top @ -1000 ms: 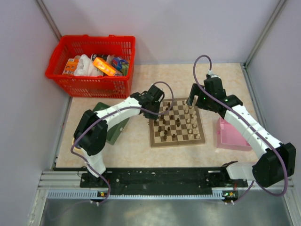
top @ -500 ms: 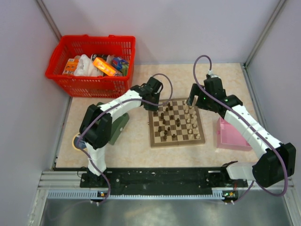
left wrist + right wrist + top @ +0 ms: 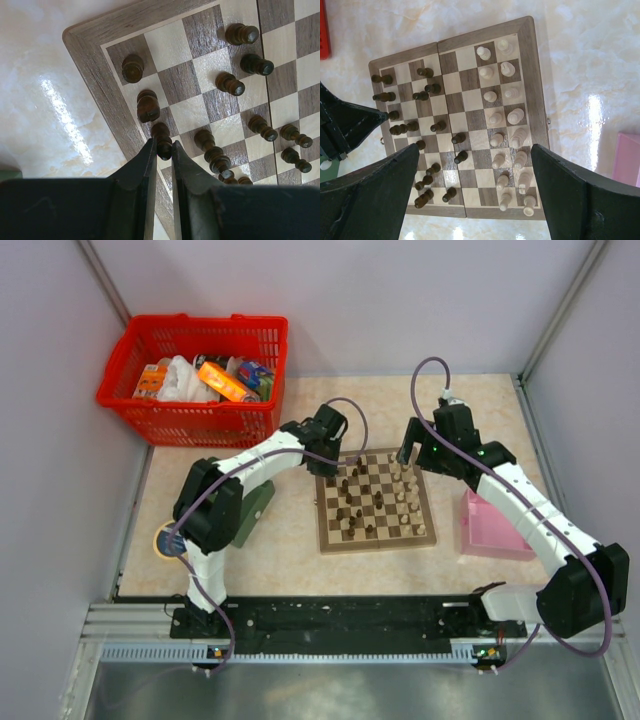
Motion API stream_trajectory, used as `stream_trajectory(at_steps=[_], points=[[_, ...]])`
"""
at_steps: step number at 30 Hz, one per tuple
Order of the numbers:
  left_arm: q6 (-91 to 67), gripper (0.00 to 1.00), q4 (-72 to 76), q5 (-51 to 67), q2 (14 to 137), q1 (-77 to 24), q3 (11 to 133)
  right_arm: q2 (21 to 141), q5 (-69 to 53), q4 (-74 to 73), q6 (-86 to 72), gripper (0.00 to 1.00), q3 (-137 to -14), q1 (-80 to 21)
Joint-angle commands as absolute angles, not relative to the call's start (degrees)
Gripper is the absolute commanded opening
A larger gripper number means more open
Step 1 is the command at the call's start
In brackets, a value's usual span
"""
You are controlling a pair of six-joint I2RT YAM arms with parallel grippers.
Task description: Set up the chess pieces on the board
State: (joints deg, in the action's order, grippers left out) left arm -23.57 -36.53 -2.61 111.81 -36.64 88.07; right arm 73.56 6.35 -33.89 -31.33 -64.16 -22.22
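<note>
board [image 3: 372, 543] sits mid-table [image 3: 290, 550], tan border all round, roughly square to the arms. dark pieces [image 3: 438, 126] are bunched on its left half and cream pieces [image 3: 515, 116] on the right half, in top-view terms. the cream ones stand in two fairly tidy columns along the right border. the dark ones are looser, and a few stand further in toward the middle.

left gripper [image 3: 161, 146] is low over the far-left corner of the board [image 3: 95, 75], arm reaching across from the left. its fingers [image 3: 145, 170] are drawn nearly together and pinch one dark piece [image 3: 161, 137] at the tips. that piece is in the outermost column right beside the border, third from the corner, with two more dark ones on the squares beyond it. can't tell whether its base is on the square or just off it.

right gripper [image 3: 474, 149] hangs above the far-right side of the board [image 3: 540, 100], well clear of the pieces — fingers [image 3: 555, 190] spread wide, the whole board visible between them in the wrist view. in the top view the right gripper [image 3: 410, 452] is just past the board's far edge.

off the board: red basket [image 3: 190, 380] full of packets at far left, green tray [image 3: 252, 512] under the left arm, pink box [image 3: 495, 525] just right of the board.
</note>
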Motion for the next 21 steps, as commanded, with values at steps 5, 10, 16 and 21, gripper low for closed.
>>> stream_trajectory(at_steps=[5, 10, 16, 21], points=[[-24.0, 0.14, -34.7, -3.2, 112.6, -36.4, 89.8, 73.4, 6.5, -32.3, -31.4, 0.93, -65.0, -21.9], [-24.3, 0.23, -34.9, -3.3, 112.6, -36.3, 89.7, 73.3, 6.5, -32.3, -31.5, 0.93, -64.9, -21.9], [-24.3, 0.36, -35.0, -3.5, 112.3, -36.3, 89.7, 73.3, 6.5, -32.3, -31.3, 0.93, -64.7, -21.9], [-24.2, 0.40, -35.3, -4.1, 110.9, -36.3, 89.6, 73.3, 6.5, -32.3, -31.2, 0.93, -64.8, -21.9]])
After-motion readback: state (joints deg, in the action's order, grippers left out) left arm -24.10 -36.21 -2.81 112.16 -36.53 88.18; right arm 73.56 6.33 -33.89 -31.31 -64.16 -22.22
